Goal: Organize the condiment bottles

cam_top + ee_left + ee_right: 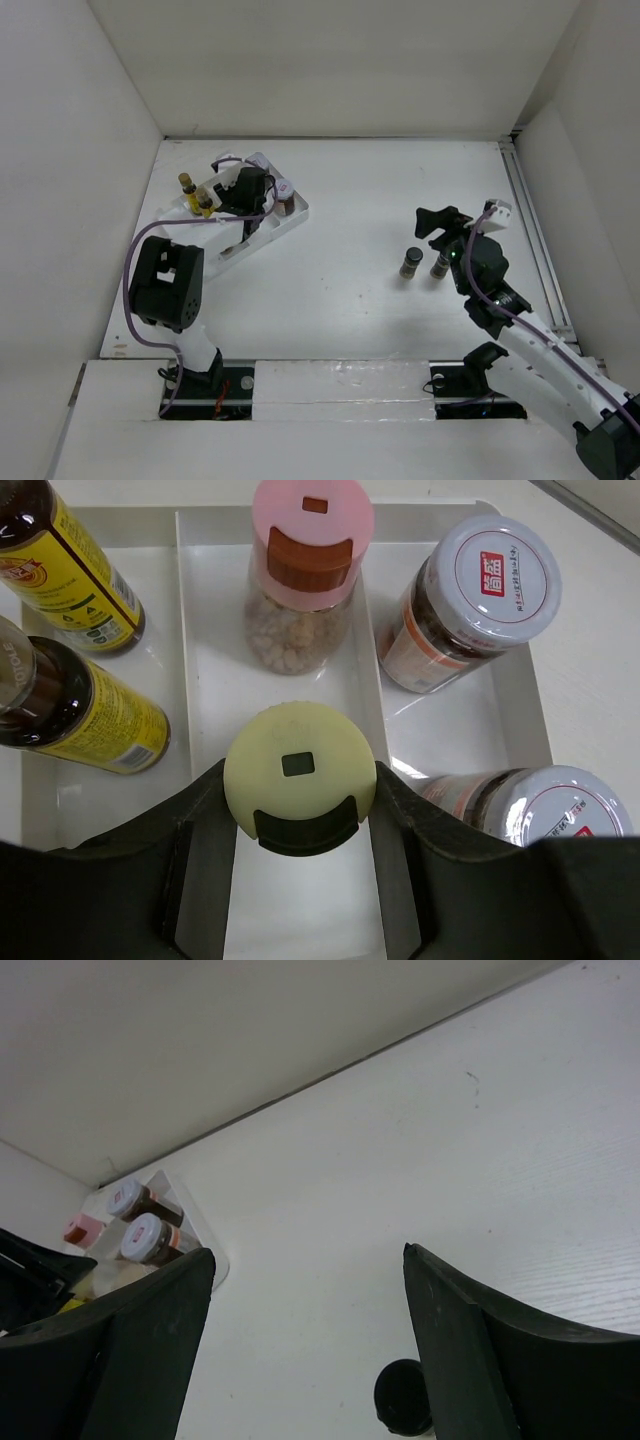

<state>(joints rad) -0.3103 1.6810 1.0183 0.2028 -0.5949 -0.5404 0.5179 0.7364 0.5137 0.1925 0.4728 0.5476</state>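
1. A white divided tray [292,222] sits at the far left of the worktop [350,190].
2. The left hand [300,777] reaches over the tray and is clenched on a cream-capped bottle [298,752], with a finger pressed to each side of the cap. This bottle stands upright in the tray's middle compartment.
3. A pink-capped bottle [312,540] stands in the same compartment, near the cream-capped one and apart from it.
4. Two yellow-labelled bottles [92,580] [105,718] stand in the left compartment.
5. Two brown jars [495,580] [560,810] with silvery lids fill the right compartment.
6. The right hand [438,226] is released, its fingers spread wide, on the right side of the worktop.
7. Two small dark jars [409,263] [440,266] stand upright on the bare worktop just on the near side of the right hand. They are close together but not touching, and well apart from the tray.
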